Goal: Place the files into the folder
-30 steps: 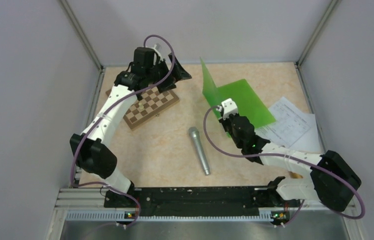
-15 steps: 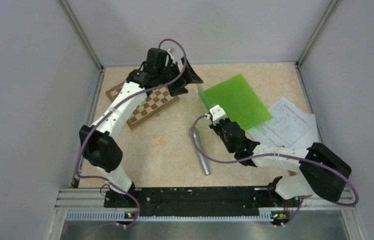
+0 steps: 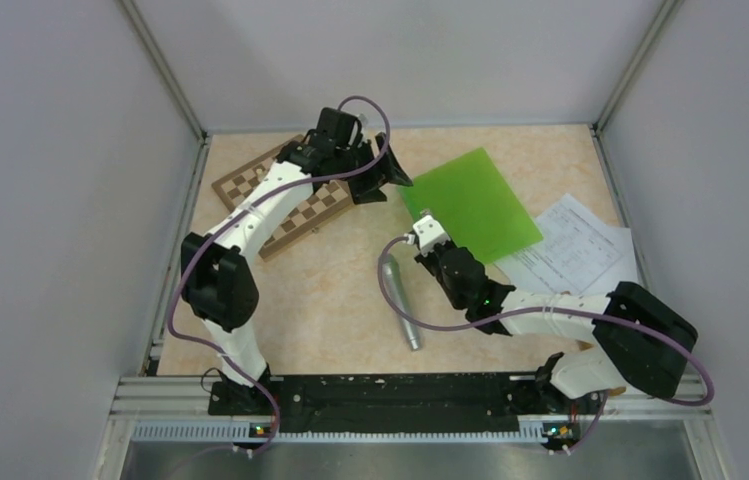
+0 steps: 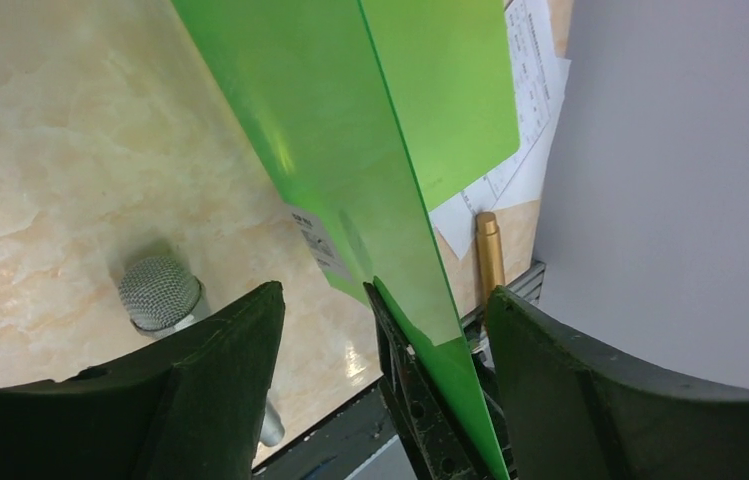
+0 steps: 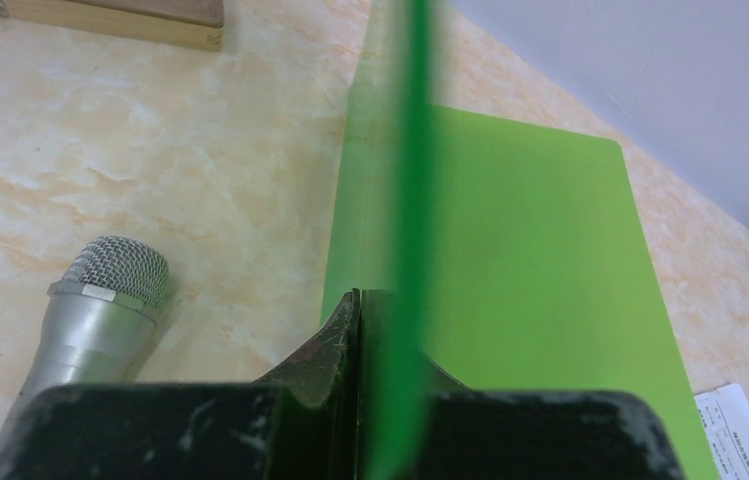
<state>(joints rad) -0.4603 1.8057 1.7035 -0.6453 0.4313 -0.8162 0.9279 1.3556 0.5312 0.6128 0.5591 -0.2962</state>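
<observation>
The green folder (image 3: 475, 200) lies at the back right of the table, one cover lifted on edge. In the right wrist view my right gripper (image 5: 358, 300) is shut on the near edge of that cover (image 5: 408, 150). My left gripper (image 3: 398, 180) is open at the folder's left corner. In the left wrist view its jaws (image 4: 382, 292) straddle the raised cover (image 4: 300, 110) without touching it, and the right gripper's fingers (image 4: 415, 390) show between them. The files (image 3: 575, 245), white printed sheets, lie on the table right of the folder, partly under it.
A silver microphone (image 3: 400, 300) lies mid-table, just left of my right arm. A brown checkered board (image 3: 290, 205) sits at the back left under my left arm. A gold cylinder (image 4: 488, 250) lies near the files. Grey walls close three sides.
My left arm has swung right from over the checkered board to the folder's raised cover, and its jaws have narrowed a little. My right gripper has drawn the cover leftward.
</observation>
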